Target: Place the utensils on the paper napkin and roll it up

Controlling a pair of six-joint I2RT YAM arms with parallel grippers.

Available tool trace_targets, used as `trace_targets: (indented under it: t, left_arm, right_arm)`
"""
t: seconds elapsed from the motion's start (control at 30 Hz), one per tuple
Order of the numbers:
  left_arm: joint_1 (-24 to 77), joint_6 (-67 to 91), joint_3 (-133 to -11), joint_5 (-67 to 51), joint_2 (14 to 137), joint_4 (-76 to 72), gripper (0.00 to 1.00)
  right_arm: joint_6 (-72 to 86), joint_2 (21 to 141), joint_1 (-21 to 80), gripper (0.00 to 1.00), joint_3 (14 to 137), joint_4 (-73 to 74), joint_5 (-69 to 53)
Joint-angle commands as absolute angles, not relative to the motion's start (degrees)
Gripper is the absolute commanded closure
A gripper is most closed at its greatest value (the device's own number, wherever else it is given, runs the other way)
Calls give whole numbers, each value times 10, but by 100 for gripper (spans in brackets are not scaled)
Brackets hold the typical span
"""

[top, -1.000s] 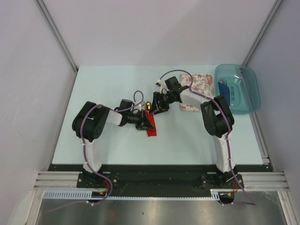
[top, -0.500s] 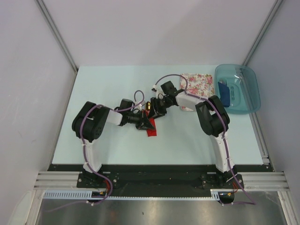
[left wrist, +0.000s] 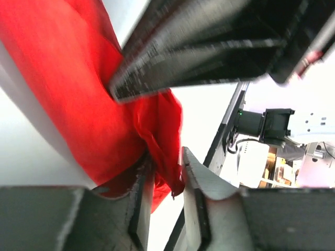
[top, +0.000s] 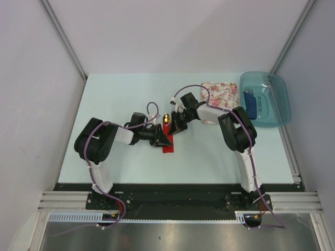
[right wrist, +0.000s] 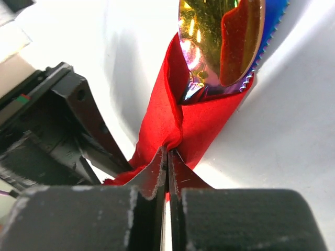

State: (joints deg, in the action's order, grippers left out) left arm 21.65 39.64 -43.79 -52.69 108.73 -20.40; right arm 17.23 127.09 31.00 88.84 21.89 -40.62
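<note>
Near side of the table (top: 209, 162): open room is being left before the roll. Mid-table, the paper napkin (top: 168, 147) is lying wrapped round the utensils (right wrist: 209, 36), with a gold spoon head showing; rolling is judged nearly done. A fold is being pinched by the right hand (right wrist: 167, 154), pressed together. The left hand (left wrist: 166, 162) is being held slightly spread, the paper apparently loose between. Far right, a floral square (top: 220, 94) and a tub (top: 267, 99) are sitting well apart.

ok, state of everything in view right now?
paper napkin: rolled loosely around the spoon.
gold spoon: wrapped, head sticking out of the roll's end.
right gripper: shut on the napkin's fold.
left gripper: jaws apart, napkin paper between them.
floral napkin: lying flat, unrolled.
teal tub: upright, blue item inside.
</note>
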Motion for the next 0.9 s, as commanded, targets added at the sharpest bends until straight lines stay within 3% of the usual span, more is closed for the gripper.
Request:
trace_targets:
  t: [0.0,0.37,0.63,0.87]
  left_arm:
    - [200,416,-411,-541,1031,-235,64]
    - [159,496,-372,-557,998,-327,60]
    - [128,520,-358,-538,1041,-340,77]
    - [120,583,-349,-563,1053,-434,77]
  right_arm:
    - [146,1279,308,100,881,219,-388]
    - [150,1281,306,100,864,210,-390]
    - [159,1283,295,100,855,197,-404]
    - [165,1287,294,100,855,189,-411]
